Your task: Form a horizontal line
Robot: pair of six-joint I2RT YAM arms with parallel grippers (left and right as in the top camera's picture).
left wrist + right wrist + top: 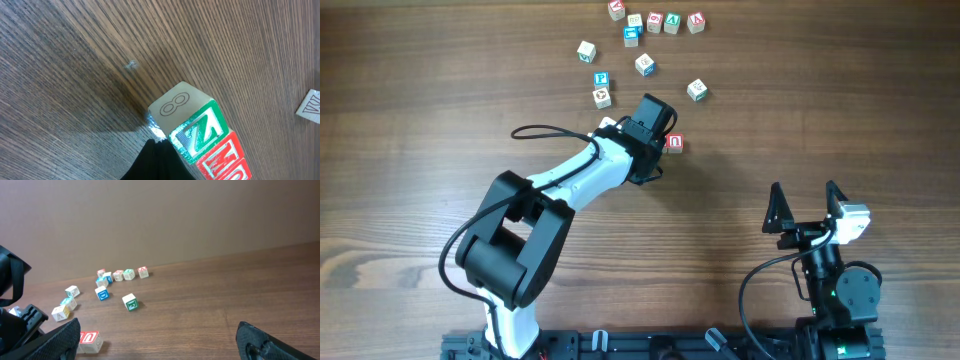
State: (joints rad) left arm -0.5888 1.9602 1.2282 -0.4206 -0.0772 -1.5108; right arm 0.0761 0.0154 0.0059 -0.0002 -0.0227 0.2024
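Note:
Three pale wooden cubes lie side by side in a row in the left wrist view: a green "N" cube (192,125), a red "M" cube (220,160) and a red arch-letter cube (241,175) cut off by the frame's edge. My left gripper (154,143) is shut, and its black tip rests against the outer side of the "N" cube, holding nothing. From overhead the left gripper (642,143) covers the "N" and "M" cubes, and only the arch cube (673,143) shows. My right gripper (807,215) stands wide open near the front right, with nothing between its fingers.
Several loose letter cubes lie at the back, among them a short row (663,21), a blue "P" cube (601,80) and a green-marked cube (696,89). The left arm's cable (535,131) loops over the table. The right wrist view shows the arch cube (89,339) at lower left.

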